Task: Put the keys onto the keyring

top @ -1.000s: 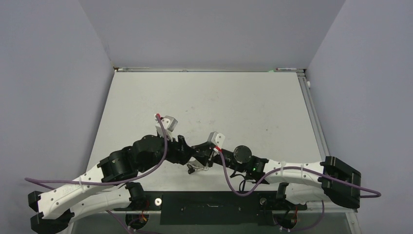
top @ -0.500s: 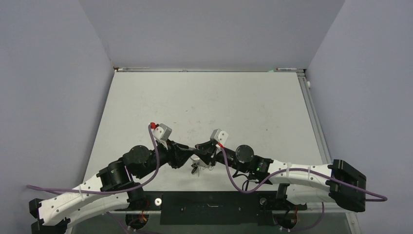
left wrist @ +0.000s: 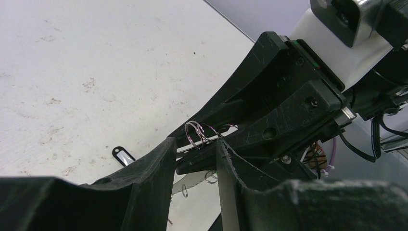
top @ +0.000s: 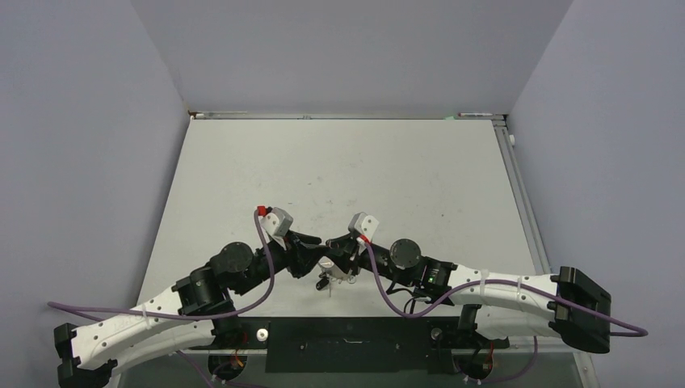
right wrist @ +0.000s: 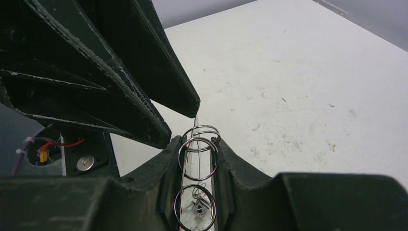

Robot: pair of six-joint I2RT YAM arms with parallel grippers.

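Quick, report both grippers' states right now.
Left gripper: jaws narrowly apart, grip cannot be told.
Right gripper: closed on the small silver wire keyring.

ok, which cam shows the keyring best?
Right wrist: the keyring sits dead centre, its rings sharp between the fingers of the right claw. Left wrist shows only small loops, partly hidden behind that claw. Top view: a tiny speck, no detail.

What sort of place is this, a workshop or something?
Probably a robotics lab test cell: a white table boxed in by plain grey walls, with a left arm and a right arm bolted at its near edge, trailing purple cables.
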